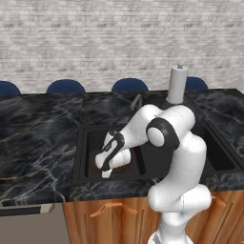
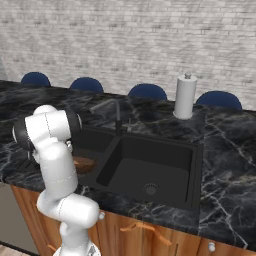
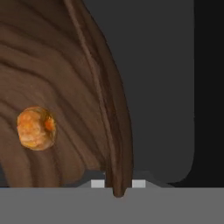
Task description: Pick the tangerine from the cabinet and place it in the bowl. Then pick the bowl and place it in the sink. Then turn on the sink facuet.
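Nearest the hand camera, we see the bowl [image 3: 57,87] rim pinched between the closed gripper [image 3: 118,184] fingertips at bottom centre; the tangerine [image 3: 36,128] rests inside, left of frame; bowl sits low in the sink [image 1: 86,138] left basin, so release comes next.

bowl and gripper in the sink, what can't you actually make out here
- Left base view: the bowl is mostly hidden behind the gripper.
- Right base view: the arm covers most of the bowl; its left part is hidden.
- Hand view: the bowl's rim sits between the visible fingertips; the sink floor beneath is unseen.
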Tool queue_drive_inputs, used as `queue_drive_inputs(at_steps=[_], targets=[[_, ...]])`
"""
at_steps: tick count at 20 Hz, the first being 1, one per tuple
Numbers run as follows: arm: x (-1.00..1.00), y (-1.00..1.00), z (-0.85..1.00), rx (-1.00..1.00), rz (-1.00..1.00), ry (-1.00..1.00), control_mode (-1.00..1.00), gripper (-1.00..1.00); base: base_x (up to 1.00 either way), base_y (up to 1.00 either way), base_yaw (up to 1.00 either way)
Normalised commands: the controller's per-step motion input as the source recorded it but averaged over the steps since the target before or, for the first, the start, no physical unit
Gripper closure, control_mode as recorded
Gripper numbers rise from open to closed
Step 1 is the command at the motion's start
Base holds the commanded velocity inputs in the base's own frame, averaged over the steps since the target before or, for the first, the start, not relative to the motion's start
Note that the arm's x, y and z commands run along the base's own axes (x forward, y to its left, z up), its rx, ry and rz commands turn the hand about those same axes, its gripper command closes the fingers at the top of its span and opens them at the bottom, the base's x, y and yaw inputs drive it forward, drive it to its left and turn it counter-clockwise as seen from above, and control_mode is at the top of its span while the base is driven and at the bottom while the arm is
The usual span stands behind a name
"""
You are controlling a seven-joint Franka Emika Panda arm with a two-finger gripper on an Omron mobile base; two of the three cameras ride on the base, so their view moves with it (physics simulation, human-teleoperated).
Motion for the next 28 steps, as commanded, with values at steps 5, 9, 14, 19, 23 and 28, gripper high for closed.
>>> queue_drive_inputs(at_steps=[5, 9, 14, 19, 23, 28], targets=[[0.09, 0.00, -0.04, 0.00, -0.11, 0.00, -1.00, 1.00, 0.00, 0.00, 0.00], [0.00, 0.00, 0.00, 0.00, -0.13, 0.00, -1.00, -1.00, 0.00, 0.00, 0.00], [0.00, 0.00, 0.07, 0.00, -0.14, 0.00, -1.00, -1.00, 0.00, 0.00, 0.00], [0.00, 0.00, 0.53, 0.00, -0.15, 0.00, -1.00, -1.00, 0.00, 0.00, 0.00], [-0.02, 0.00, 0.87, 0.00, -0.17, 0.00, -1.00, -1.00, 0.00, 0.00, 0.00], [-0.09, 0.00, 0.97, 0.00, -0.18, 0.00, -1.00, -1.00, 0.00, 0.00, 0.00]])
